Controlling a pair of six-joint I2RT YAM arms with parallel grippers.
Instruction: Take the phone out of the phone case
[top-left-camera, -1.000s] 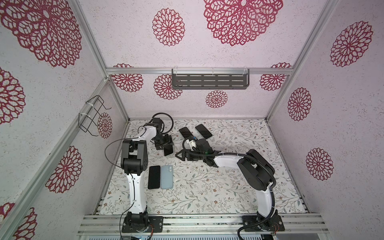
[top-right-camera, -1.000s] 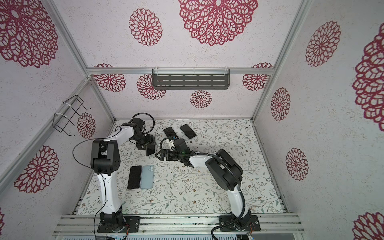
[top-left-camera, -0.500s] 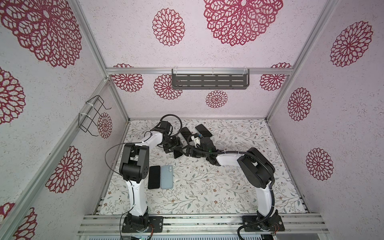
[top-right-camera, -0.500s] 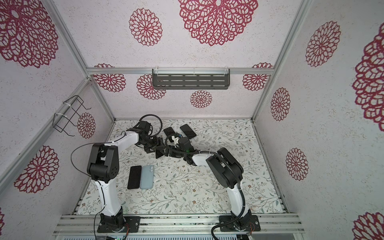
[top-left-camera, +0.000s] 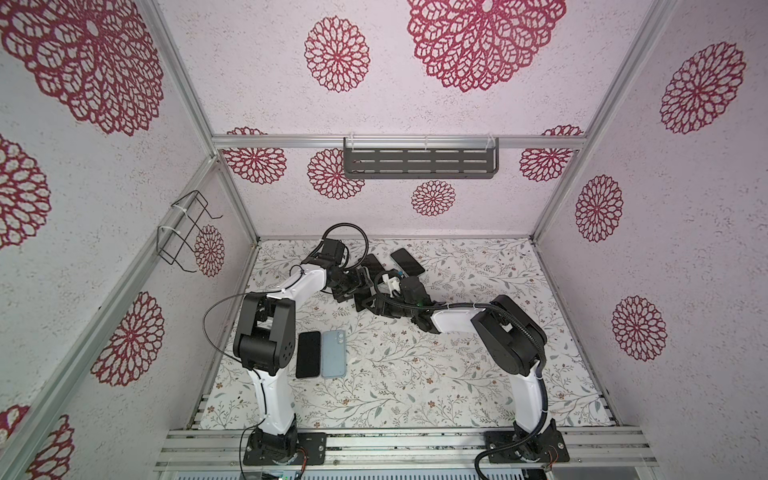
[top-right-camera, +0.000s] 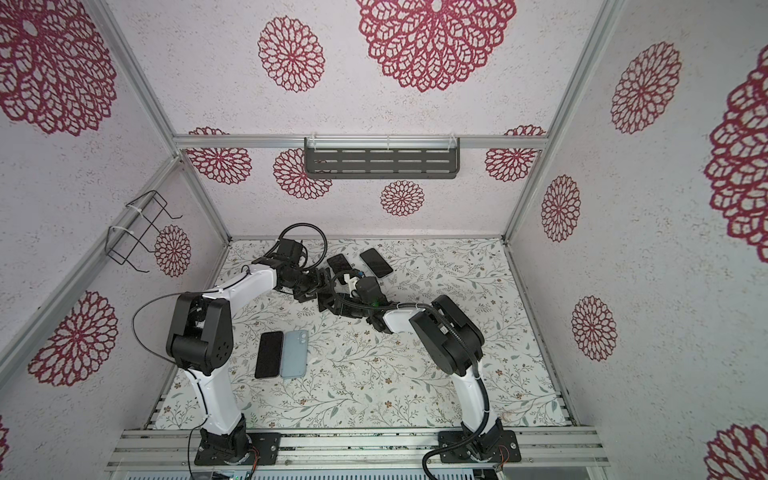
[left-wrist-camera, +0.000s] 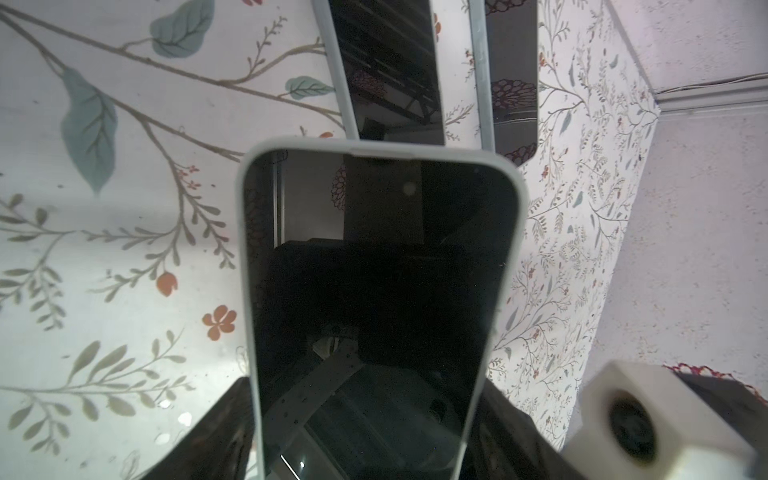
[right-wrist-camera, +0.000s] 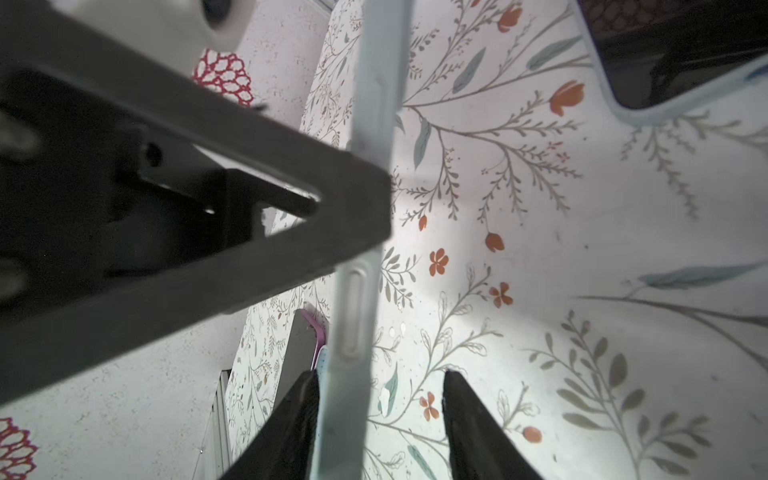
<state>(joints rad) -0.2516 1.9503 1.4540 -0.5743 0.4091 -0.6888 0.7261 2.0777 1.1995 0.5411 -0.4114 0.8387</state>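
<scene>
On the floral table (top-left-camera: 457, 374), centre-back in a top view, the left gripper (left-wrist-camera: 365, 415) pinches the phone case (left-wrist-camera: 316, 144) by its long sides. The phone (left-wrist-camera: 374, 270) sits fully inside, screen out. The right gripper (right-wrist-camera: 380, 376) stands spread around the case's edge, one finger (right-wrist-camera: 299, 415) touching and its partner apart. A pull on the rim alone could drag the case from the left grip, or flex it without freeing the phone.

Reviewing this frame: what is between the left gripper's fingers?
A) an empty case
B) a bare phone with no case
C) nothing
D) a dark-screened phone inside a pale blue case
D: in the left wrist view the left gripper holds the phone, and the rim of the pale blue case runs round its screen.
</scene>
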